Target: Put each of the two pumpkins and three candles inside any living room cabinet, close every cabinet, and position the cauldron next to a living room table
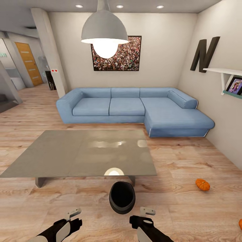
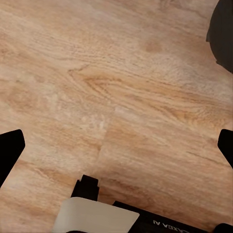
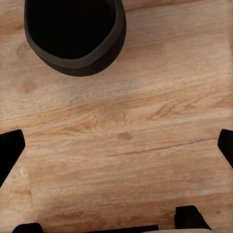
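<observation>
Both the left gripper [image 1: 74, 215] and right gripper [image 1: 145, 212] hang open beside the cauldron [image 1: 122, 197], which looks rigid, smooth, probably weighty, best pinched at its rim.

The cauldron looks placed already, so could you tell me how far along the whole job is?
Done, apparently: the cauldron stands on the floor beside the table. In hand: nothing; both grippers, left and right, are open and empty. Left: a pumpkin lies on the floor; candles and cabinet remain.
</observation>
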